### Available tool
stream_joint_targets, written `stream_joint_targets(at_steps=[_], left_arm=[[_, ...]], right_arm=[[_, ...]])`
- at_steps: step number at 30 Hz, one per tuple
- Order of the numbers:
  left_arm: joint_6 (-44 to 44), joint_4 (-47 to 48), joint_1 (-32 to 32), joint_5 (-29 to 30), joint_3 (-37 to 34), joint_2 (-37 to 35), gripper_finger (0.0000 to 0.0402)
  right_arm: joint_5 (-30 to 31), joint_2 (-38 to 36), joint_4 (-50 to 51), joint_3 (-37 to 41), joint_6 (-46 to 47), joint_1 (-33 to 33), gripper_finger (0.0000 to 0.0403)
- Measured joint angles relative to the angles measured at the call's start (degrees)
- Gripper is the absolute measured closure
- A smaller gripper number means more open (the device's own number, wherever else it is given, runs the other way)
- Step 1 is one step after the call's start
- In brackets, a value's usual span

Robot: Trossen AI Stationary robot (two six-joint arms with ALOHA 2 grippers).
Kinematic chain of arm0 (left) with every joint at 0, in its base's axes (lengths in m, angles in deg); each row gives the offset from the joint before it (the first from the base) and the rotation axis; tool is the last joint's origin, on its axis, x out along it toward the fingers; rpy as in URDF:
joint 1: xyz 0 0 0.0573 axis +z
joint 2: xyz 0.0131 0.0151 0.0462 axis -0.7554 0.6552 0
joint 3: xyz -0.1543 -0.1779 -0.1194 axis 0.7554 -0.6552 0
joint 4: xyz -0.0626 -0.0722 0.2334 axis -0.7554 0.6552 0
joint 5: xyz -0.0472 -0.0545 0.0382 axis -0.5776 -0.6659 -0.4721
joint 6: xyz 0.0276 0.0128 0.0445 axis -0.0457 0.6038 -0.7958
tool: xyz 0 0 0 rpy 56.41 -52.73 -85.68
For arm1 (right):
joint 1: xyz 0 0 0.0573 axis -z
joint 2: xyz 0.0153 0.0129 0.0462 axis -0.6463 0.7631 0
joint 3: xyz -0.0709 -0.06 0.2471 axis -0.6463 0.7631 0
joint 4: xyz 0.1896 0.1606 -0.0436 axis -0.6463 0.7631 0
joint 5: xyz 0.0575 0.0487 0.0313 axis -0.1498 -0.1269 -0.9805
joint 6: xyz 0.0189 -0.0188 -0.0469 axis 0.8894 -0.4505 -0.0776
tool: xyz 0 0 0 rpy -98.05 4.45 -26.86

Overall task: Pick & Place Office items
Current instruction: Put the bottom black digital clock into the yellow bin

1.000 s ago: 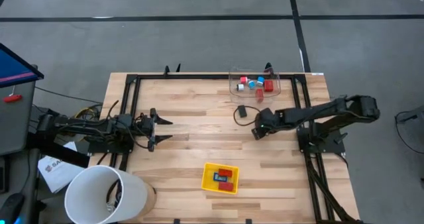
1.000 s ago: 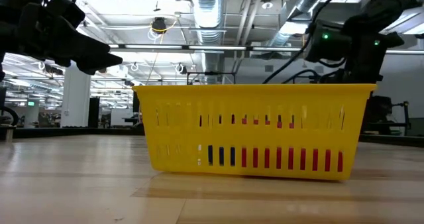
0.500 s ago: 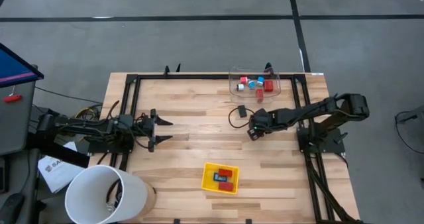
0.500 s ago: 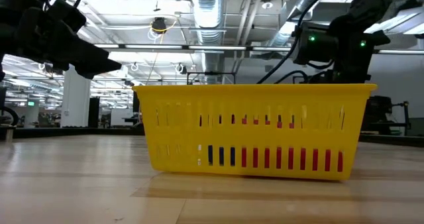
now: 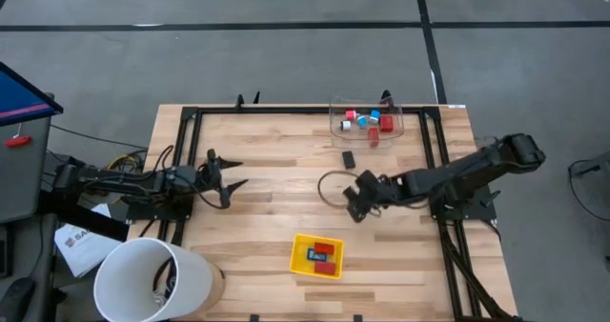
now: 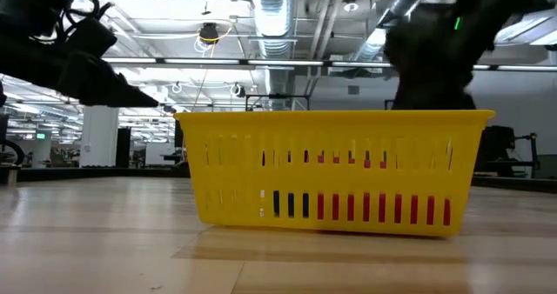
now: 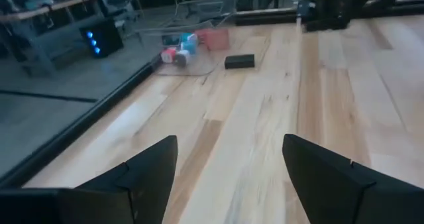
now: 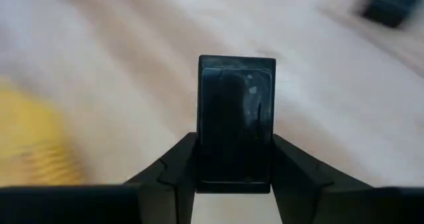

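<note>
Black block (image 8: pixel 236 121) pinched in the right gripper (image 5: pixel 355 201) above the table (image 5: pixel 267 217); left gripper (image 5: pixel 229 172) spread, holding nothing.

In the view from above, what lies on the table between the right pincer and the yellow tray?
Nothing: the high view shows only bare wood between the right pincer, which grips a black piece, and the yellow tray.

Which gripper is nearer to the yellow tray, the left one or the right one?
The right. The right gripper, holding a black piece, is just beyond the yellow tray, slightly to its right. The left gripper waits farther off, toward the table's left side.
</note>
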Motion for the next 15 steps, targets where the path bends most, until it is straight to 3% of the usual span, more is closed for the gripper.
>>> stream_joint_targets(at_steps=[6,15], left_arm=[[-0.7,-4.1,0.0,-5.5,0.0,-0.3,0.0134],[2.0,-3.4,0.0,-14.7,0.0,-3.2,0.0154]], right_arm=[[3.0,3.1,3.2,-11.0,0.1,-11.5,0.0262],[4.0,20.7,16.8,-31.1,-1.7,-19.5,0.0262]])
